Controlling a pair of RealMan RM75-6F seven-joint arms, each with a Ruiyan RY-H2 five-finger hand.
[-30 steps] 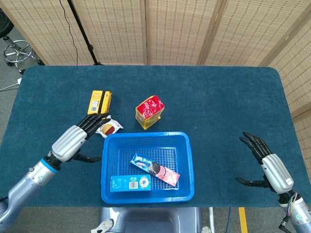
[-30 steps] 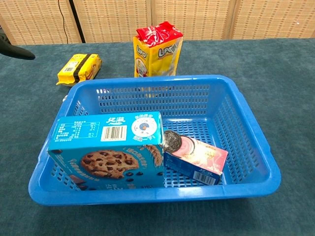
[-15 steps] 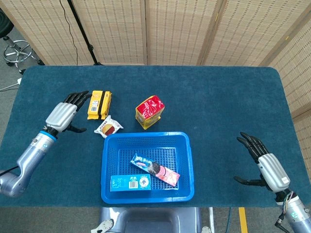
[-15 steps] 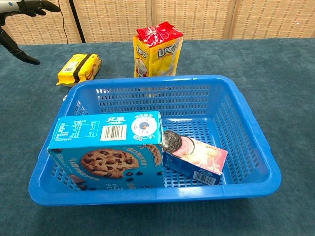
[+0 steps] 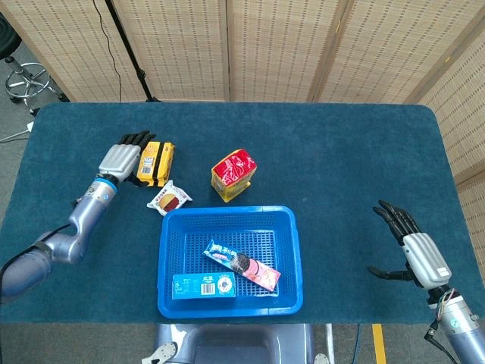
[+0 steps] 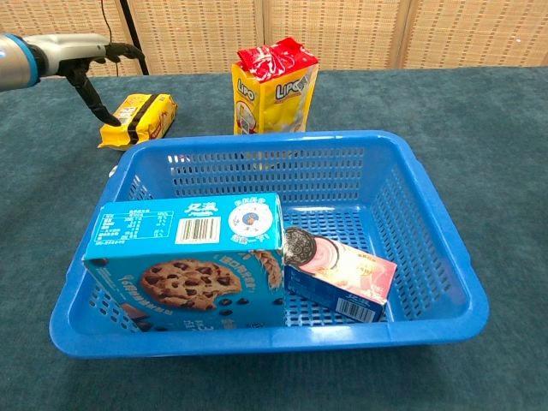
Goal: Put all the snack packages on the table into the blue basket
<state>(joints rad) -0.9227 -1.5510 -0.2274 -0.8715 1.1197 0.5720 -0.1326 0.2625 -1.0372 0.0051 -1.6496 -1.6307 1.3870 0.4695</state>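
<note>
1. Flat yellow snack packet with a dark band (image 5: 154, 162), lying on the dark teal cloth-covered table (image 5: 341, 159); just beside the fingertips of the left hand (image 5: 124, 158), on its inner side. Judged the next item to be collected.
2. Left hand: placed over the packet's outer edge, fingers apart and extended, nothing held. In the chest view, thumb (image 6: 90, 96) reaching down at the packet's near corner. Contact not certain. Positioned, by judgement, to close across the packet's short width.
3. Small white wrapped snack with a red print (image 5: 169, 199): a little nearer the robot than the left hand, apart from the yellow packet. Not yet collected.
4. Upright yellow bag with a red crimped top (image 6: 272, 84): further inward from the left hand, just behind the basket's far rim. Not yet collected.
5. Blue perforated plastic basket (image 5: 294, 250): between the two hands, at the table's near edge. Already holding a blue cookie box (image 6: 190, 257) and a pink biscuit box (image 6: 341, 274).
6. Right hand (image 5: 415, 254): well apart from every package, fingers spread, empty. Judged idle, kept clear of the basket.
</note>
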